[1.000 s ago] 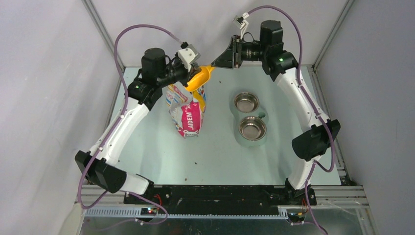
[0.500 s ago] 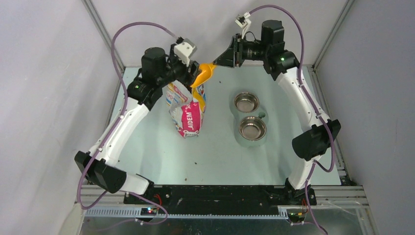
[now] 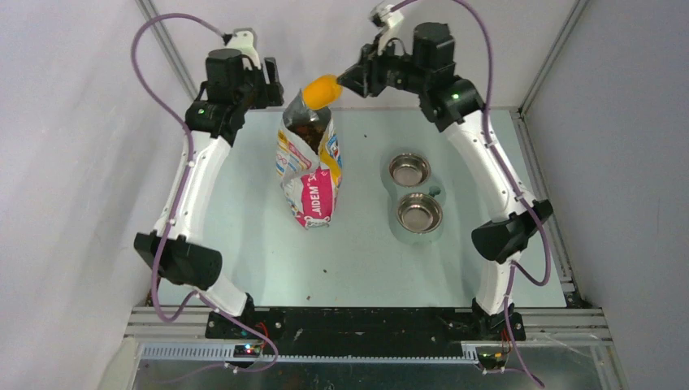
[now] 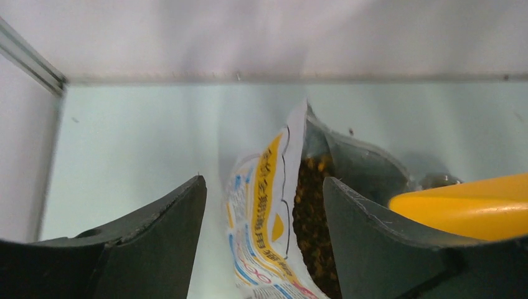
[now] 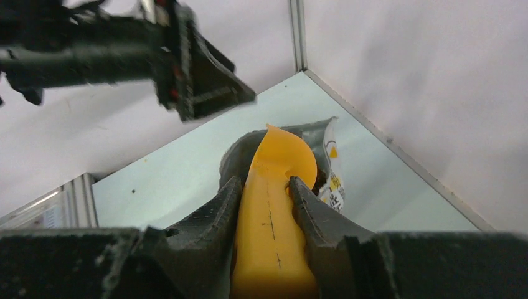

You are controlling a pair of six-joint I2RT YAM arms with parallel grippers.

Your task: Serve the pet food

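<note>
The printed bag (image 3: 310,175) stands upright at the back of the table with its top open. Pet food (image 3: 308,132) shows as dark brown kibble inside the mouth, and it appears again as the pet food (image 4: 310,215) in the left wrist view. My right gripper (image 3: 348,80) is shut on the handle of the yellow scoop (image 3: 320,91), whose bowl hangs just above the bag's mouth. From the right wrist, the scoop (image 5: 274,205) sits clamped between both fingers. My left gripper (image 3: 271,84) is open, raised behind and left of the bag (image 4: 261,205), touching nothing.
Two steel bowls (image 3: 409,170) (image 3: 419,212) sit in a pale holder right of the bag. A few loose pellets (image 3: 323,268) lie on the table in front. The back wall and the frame posts stand close behind both grippers.
My left gripper has opened, let go of the bag's top and drawn back to the left. The right gripper has carried the scoop left and higher, over the bag's mouth.
</note>
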